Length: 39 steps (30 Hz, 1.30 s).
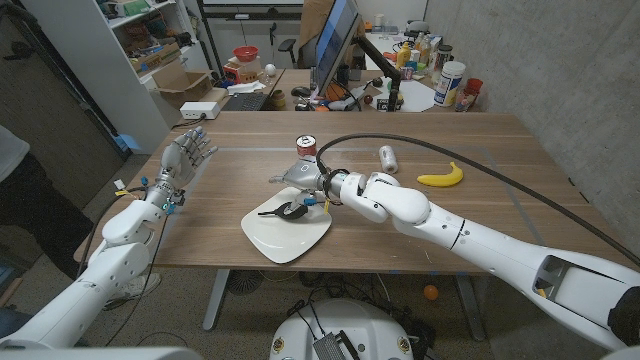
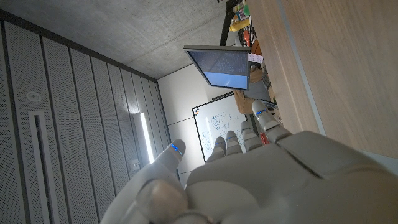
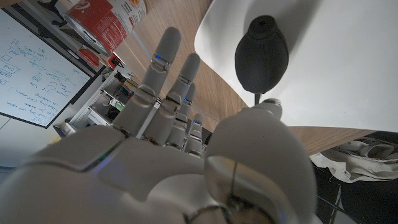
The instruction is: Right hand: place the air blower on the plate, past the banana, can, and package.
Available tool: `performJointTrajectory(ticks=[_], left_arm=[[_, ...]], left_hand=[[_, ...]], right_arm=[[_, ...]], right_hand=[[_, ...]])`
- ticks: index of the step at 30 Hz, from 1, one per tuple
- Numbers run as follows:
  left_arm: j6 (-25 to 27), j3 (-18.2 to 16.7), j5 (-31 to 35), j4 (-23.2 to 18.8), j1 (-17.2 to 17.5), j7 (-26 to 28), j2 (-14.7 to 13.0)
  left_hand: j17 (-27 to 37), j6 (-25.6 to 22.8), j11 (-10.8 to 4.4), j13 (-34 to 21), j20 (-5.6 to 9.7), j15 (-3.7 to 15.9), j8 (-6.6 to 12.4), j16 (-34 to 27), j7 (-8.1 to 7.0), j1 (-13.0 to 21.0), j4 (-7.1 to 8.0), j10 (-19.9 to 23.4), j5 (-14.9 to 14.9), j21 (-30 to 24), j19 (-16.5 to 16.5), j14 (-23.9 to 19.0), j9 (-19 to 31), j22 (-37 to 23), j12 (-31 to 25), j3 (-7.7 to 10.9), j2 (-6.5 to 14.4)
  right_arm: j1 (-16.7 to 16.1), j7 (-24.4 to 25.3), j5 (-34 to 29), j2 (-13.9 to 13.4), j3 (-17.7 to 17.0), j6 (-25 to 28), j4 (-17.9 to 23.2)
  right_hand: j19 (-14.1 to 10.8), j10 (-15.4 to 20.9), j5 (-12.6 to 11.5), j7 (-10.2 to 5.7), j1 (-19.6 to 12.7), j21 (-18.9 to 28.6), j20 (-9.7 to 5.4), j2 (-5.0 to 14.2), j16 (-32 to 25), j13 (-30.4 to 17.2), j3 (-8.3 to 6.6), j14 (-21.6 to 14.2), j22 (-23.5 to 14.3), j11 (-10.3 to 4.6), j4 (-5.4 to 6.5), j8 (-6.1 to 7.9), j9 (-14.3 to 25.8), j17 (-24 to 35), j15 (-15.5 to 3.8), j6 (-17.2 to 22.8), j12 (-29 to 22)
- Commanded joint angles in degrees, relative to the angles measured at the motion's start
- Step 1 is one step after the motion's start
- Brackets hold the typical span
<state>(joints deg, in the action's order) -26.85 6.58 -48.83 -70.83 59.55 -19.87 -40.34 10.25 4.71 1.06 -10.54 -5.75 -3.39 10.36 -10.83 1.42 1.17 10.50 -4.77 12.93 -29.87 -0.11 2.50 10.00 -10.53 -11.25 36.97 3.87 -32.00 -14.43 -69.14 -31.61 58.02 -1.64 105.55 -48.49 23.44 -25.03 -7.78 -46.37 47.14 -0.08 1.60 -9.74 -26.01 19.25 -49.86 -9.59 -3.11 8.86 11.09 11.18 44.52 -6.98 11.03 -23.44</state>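
The black air blower [image 1: 285, 210] lies on the white plate [image 1: 300, 240] at the table's front middle, its bulb toward my right hand [image 1: 305, 178]. That hand hovers at the plate's far edge with fingers spread and holds nothing. In the right wrist view the blower [image 3: 261, 59] rests on the plate [image 3: 336, 68], and my thumb tip is close to its nozzle. The red can [image 1: 306, 147] stands just behind the hand. The white package [image 1: 388, 158] and the banana [image 1: 441, 177] lie farther right. My left hand [image 1: 187, 157] stands upright at the left, fingers apart and empty.
A black cable [image 1: 430, 150] arcs over my right arm. Behind the table stands a desk with a monitor [image 1: 335, 40], bottles and boxes. A person [image 1: 15, 190] is at the left edge. The left wrist view shows my left hand [image 2: 249, 174] beside the wooden tabletop [image 2: 329, 68].
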Motion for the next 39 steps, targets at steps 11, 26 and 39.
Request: performJointTrajectory(ticks=[11, 26, 39], left_arm=[[0.00, -0.29, 0.05, -1.38, 1.05, 0.59, -0.17], [-0.11, -0.43, -0.03, -1.83, 1.73, 0.73, -0.11], [-0.44, -1.02, -0.12, -2.60, 2.91, 1.17, -0.37]], left_hand=[[0.22, 0.25, 0.41, -0.07, -0.31, -0.39, 0.14, -0.16, -0.01, -0.26, 0.05, -0.07, 0.38, 0.06, 0.39, 0.00, 0.20, -0.10, -0.21, -0.25, 6.18], [0.22, 0.24, 0.29, -0.07, -0.45, -0.42, 0.15, -0.15, -0.07, -0.25, 0.04, -0.03, 0.39, 0.19, 0.45, -0.06, 0.20, -0.10, -0.23, -0.23, 6.17], [0.22, 0.26, 0.36, -0.06, -0.47, -0.47, 0.16, -0.11, -0.06, -0.25, 0.05, -0.03, 0.39, 0.29, 0.52, 0.00, 0.20, -0.10, -0.23, -0.23, 6.16]], right_arm=[[-1.64, 1.57, -1.41, -0.96, -2.39, 0.17, 3.48], [-1.50, 2.77, -2.10, -0.53, -3.93, -0.15, 5.67], [-1.13, 2.47, -0.50, -0.07, -5.38, -0.39, 6.67]], right_hand=[[9.87, -4.14, -0.45, -0.75, 1.73, -8.21, 5.29, -0.06, 0.00, 3.49, -0.15, 13.92, 0.04, -1.45, -0.57, 0.38, -0.01, -6.34, -1.21, -0.82, 6.25], [19.21, -8.88, -0.47, -1.89, 1.95, -16.42, 9.05, -0.01, 0.05, 6.43, -0.37, 26.83, 0.03, -2.63, -1.00, 0.13, -0.02, -12.29, 0.08, -2.50, 11.42], [25.52, -14.98, -0.34, -3.35, 2.12, -22.95, 12.12, -0.07, 0.05, 8.97, -0.45, 37.13, 0.10, -4.12, -1.27, -0.14, -0.02, -17.35, 1.44, -4.51, 13.20]])
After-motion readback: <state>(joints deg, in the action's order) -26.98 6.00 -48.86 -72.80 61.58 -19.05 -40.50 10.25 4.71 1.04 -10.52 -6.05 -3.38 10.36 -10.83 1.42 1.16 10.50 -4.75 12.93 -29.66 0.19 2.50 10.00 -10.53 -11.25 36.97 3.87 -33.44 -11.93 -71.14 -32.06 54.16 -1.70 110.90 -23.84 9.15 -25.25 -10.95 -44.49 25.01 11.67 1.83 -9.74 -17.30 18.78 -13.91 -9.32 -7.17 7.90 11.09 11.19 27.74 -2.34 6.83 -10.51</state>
